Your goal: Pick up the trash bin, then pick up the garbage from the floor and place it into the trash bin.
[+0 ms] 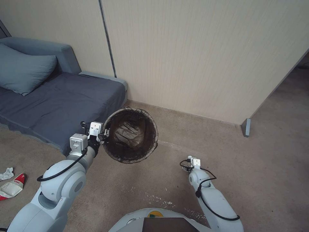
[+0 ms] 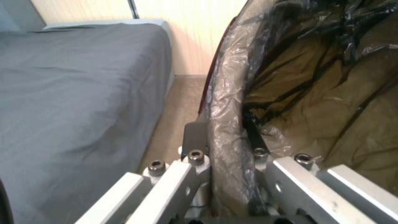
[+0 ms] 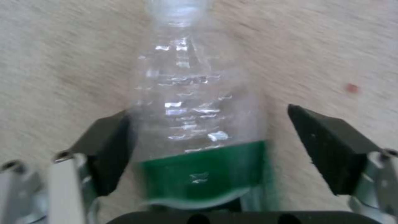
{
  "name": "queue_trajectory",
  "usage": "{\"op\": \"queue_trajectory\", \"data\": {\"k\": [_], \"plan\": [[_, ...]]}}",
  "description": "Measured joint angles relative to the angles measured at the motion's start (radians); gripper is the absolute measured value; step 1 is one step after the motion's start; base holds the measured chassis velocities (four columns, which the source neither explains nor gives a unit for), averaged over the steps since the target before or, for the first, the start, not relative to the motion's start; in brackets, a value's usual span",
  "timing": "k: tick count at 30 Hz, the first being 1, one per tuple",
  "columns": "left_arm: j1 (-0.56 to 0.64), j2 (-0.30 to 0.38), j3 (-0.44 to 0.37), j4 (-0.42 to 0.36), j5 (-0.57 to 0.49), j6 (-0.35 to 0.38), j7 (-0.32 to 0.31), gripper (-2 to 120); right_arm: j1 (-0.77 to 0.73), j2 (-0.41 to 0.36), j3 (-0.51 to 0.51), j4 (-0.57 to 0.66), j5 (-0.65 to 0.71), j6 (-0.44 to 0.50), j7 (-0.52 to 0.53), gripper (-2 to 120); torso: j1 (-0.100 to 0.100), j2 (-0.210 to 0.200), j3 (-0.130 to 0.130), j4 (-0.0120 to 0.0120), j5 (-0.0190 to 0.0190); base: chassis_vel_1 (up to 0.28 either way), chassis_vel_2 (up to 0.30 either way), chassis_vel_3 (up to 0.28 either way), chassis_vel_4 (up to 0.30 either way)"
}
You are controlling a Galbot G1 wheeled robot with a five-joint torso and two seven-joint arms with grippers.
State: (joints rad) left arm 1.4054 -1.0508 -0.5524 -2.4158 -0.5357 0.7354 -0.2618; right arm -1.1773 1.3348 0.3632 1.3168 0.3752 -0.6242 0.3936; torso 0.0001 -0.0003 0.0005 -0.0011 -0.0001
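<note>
Gripping the rim of one round bag-lined trash bin [image 1: 130,135] beside the grey bed [image 1: 58,103], the left end effector [image 1: 103,134] holds it aloft, clamped tight. The right end effector [image 3: 207,146], spread wide near the floor, straddles one clear plastic bottle with a green label [image 3: 195,118]; one finger [image 3: 108,149] touches it, the other is apart. One crushed red-and-white paper cup [image 1: 12,187] and one white tissue [image 1: 6,173] lie on the floor.

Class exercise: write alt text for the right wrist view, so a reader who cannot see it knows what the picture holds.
A clear plastic bottle with a green label lies on beige carpet between the right gripper's two black fingers. One finger sits against the bottle's side; the other stands apart from it, so the gripper is open.
</note>
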Motion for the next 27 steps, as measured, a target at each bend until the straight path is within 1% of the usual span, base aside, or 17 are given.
{"op": "queue_trajectory", "data": {"k": [2,4,6,7,8,10,11,14,15,17,18,19,21,22,25,26,27], "plan": [[-0.002,-0.002,0.001,0.004,0.003,0.0,0.002,3,-0.022,-0.009,0.009,0.029,-0.008,-0.004,0.01,74,0.0,0.0,0.0,-0.0004,-0.0002,0.0,0.0,0.0,0.0],[-0.002,-0.002,0.001,0.005,0.004,0.0,0.003,3,-0.029,-0.012,0.012,0.037,-0.009,-0.005,0.012,72,0.0,0.0,0.0,-0.0004,-0.0002,0.0,0.0,0.0,0.0],[-0.007,-0.005,0.005,0.01,0.01,0.0,0.005,3,-0.056,-0.021,0.022,0.07,-0.008,-0.007,0.014,61,0.0,0.0,0.0,0.0007,0.0002,0.0,0.0,0.0,0.0],[-0.007,-0.005,0.005,0.01,0.01,0.0,0.005,3,-0.056,-0.021,0.022,0.07,-0.008,-0.007,0.014,61,0.0,0.0,0.0,0.0007,0.0002,0.0,0.0,0.0,0.0],[-0.008,-0.006,0.006,0.011,0.012,0.0,0.006,3,-0.066,-0.026,0.027,0.08,-0.007,-0.008,0.014,56,0.0,0.0,0.0,0.0011,0.0001,0.0,0.0,0.0,0.0],[-0.008,-0.008,0.006,0.012,0.013,0.0,0.007,3,-0.083,-0.033,0.038,0.101,-0.004,-0.008,0.014,44,0.0,0.0,0.0,0.0008,0.0001,0.0,0.0,0.0,0.0],[-0.008,-0.008,0.006,0.012,0.013,0.0,0.007,3,-0.083,-0.033,0.038,0.101,-0.004,-0.008,0.014,44,0.0,0.0,0.0,0.0008,0.0001,0.0,0.0,0.0,0.0],[-0.006,-0.009,0.006,0.015,0.016,0.0,0.01,3,-0.099,-0.038,0.05,0.129,0.0,-0.012,0.014,34,0.0,0.0,0.0,0.0006,-0.0001,0.0,0.0,0.0,0.0],[-0.006,-0.009,0.006,0.015,0.016,0.0,0.01,3,-0.099,-0.038,0.05,0.129,0.0,-0.012,0.014,34,0.0,0.0,0.0,0.0006,-0.0001,0.0,0.0,0.0,0.0],[-0.006,-0.008,0.006,0.016,0.017,0.0,0.012,3,-0.119,-0.047,0.06,0.171,0.012,-0.014,0.015,28,0.0,0.0,0.0,0.0007,0.0001,0.0,0.0,0.0,0.0],[-0.007,-0.008,0.006,0.017,0.018,0.0,0.012,3,-0.129,-0.052,0.065,0.194,0.017,-0.016,0.016,27,0.0,0.0,0.0,0.0008,0.0,0.0,0.0,0.0,0.0],[-0.007,-0.008,0.006,0.017,0.018,0.0,0.012,3,-0.129,-0.052,0.065,0.194,0.017,-0.016,0.016,27,0.0,0.0,0.0,0.0008,0.0,0.0,0.0,0.0,0.0],[-0.008,-0.009,0.006,0.019,0.018,0.0,0.013,3,-0.156,-0.068,0.078,0.261,0.033,-0.02,0.018,26,0.0,0.0,0.0,0.0008,0.0002,0.0,0.0,0.0,0.0],[-0.008,-0.009,0.006,0.019,0.018,0.0,0.013,3,-0.156,-0.068,0.078,0.261,0.033,-0.02,0.018,26,0.0,0.0,0.0,0.0008,0.0002,0.0,0.0,0.0,0.0],[-0.009,-0.01,0.007,0.022,0.019,0.0,0.012,3,-0.196,-0.093,0.102,0.369,0.057,-0.023,0.019,26,0.0,0.0,0.0,0.0009,0.0001,0.0,0.0,0.0,0.0],[-0.009,-0.01,0.007,0.022,0.019,0.0,0.012,3,-0.196,-0.093,0.102,0.369,0.057,-0.023,0.019,26,0.0,0.0,0.0,0.0009,0.0001,0.0,0.0,0.0,0.0],[-0.009,-0.011,0.007,0.022,0.019,0.0,0.013,3,-0.208,-0.102,0.109,0.407,0.066,-0.024,0.019,26,0.0,0.0,0.0,0.0009,0.0003,0.0,0.0,0.0,0.0]]}}
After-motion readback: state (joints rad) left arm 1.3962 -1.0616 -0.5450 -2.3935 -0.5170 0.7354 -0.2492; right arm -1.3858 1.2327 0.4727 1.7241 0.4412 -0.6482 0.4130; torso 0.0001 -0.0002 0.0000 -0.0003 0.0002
